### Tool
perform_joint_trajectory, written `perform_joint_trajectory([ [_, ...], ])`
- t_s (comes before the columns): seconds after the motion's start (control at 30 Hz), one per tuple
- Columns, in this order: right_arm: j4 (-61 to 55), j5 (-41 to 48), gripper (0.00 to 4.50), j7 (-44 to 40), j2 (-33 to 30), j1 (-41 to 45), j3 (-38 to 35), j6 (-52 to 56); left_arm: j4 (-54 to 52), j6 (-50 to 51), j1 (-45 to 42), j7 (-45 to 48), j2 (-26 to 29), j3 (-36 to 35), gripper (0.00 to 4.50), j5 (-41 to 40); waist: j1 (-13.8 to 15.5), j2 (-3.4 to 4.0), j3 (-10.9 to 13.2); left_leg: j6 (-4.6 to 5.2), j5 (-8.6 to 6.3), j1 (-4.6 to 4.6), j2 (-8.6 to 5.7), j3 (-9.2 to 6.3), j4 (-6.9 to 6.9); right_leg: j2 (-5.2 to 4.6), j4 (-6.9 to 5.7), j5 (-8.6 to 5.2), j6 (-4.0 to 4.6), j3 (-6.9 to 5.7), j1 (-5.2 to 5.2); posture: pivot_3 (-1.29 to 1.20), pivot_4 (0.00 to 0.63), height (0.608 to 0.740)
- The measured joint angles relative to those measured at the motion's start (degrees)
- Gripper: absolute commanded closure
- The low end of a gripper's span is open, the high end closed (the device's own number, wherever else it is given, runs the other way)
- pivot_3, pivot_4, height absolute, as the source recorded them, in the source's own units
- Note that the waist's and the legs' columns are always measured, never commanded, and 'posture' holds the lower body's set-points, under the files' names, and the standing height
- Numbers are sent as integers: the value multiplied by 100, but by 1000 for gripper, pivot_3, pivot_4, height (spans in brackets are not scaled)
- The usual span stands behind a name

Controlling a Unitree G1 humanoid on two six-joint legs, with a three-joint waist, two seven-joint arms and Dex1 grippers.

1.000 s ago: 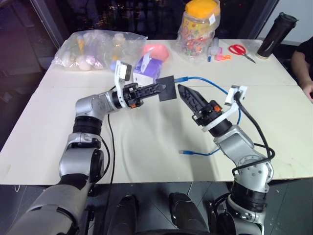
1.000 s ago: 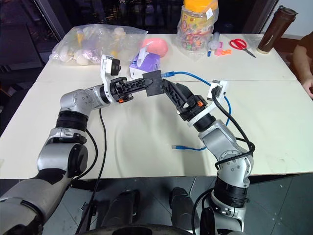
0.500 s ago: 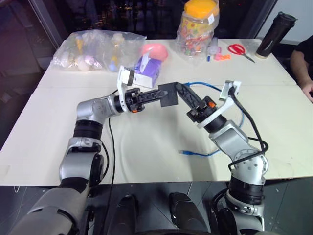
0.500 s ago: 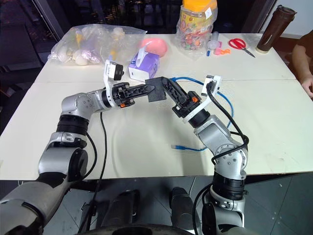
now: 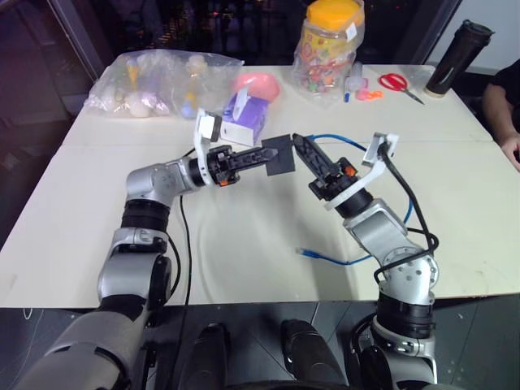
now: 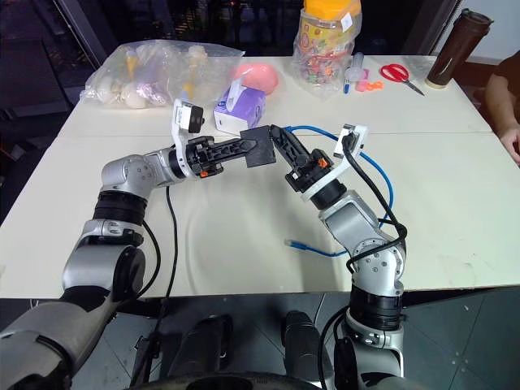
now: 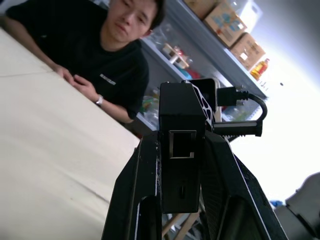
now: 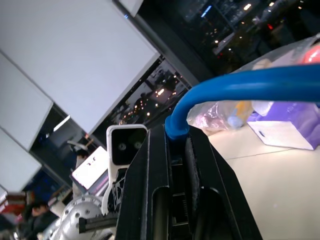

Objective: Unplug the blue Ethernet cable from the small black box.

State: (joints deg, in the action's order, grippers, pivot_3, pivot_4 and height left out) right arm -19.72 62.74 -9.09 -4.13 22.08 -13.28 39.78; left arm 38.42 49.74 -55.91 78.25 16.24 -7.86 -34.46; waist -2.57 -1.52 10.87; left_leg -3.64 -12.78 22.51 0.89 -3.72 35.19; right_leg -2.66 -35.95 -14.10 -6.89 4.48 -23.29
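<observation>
Left claw is clamped on the small flat matte-black plastic box, holding it in the air above the middle of the pale worktop. In the left wrist view the box sits squeezed between the two black fingers, and the port on the face turned to that camera looks empty.

Right claw meets the box from the right, fingers pinched narrow on the thin bright-blue flexible Ethernet cable at its plug end — the right wrist view shows the blue cord curving out from between those fingers. From there the cable arcs to the far right, loops back behind the right arm, and its free clear-plug end lies on the near worktop.

Progress, as a judgement: both grips are set; whether the plug is still seated in the box I cannot tell, since the joint is hidden. Left to do — pull the two apart.
</observation>
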Motion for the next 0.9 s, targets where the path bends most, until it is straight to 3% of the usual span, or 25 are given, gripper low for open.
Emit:
perform_joint_trajectory([
  [0.17,425,-75,4489,252,-523,-4,-836,-414,395,-774,-106,-748,380,-553,4032,92,10,0,0,0,0,1,0,1,-7,0,8,0,0,-1,-1,0,150,739],
  [0.3,862,-473,4489,463,-618,96,-710,-488,440,-2136,-72,-1612,-13,-316,4032,760,36,0,0,0,0,6,-1,7,-4,-4,23,1,-2,3,3,0,150,739],
  [0.57,2220,-2096,4489,1064,-1134,536,-362,-550,-90,-3992,600,-2222,-688,422,4032,1632,14,0,0,4,-3,23,-1,14,-9,-2,45,2,-2,9,-8,0,150,739],
  [0.7,2596,-2720,2859,1127,-1150,626,-139,-613,-194,-4440,952,-2445,-941,705,4032,1891,13,1,0,6,-3,23,-1,14,-9,-1,45,2,-3,9,-8,0,150,739],
  [0.87,2612,-2880,155,1129,-1046,614,-159,-502,-165,-4810,1125,-2530,-1015,917,4032,2129,12,1,0,6,-3,24,-1,14,-5,-1,45,2,-4,9,-7,0,150,739],
  [0.9,2514,-2870,20,1130,-1036,576,-153,-372,-89,-4925,1110,-2575,-1044,933,4032,2161,21,1,-1,6,-3,23,-1,13,-5,-1,45,2,-4,8,-5,0,150,739],
])
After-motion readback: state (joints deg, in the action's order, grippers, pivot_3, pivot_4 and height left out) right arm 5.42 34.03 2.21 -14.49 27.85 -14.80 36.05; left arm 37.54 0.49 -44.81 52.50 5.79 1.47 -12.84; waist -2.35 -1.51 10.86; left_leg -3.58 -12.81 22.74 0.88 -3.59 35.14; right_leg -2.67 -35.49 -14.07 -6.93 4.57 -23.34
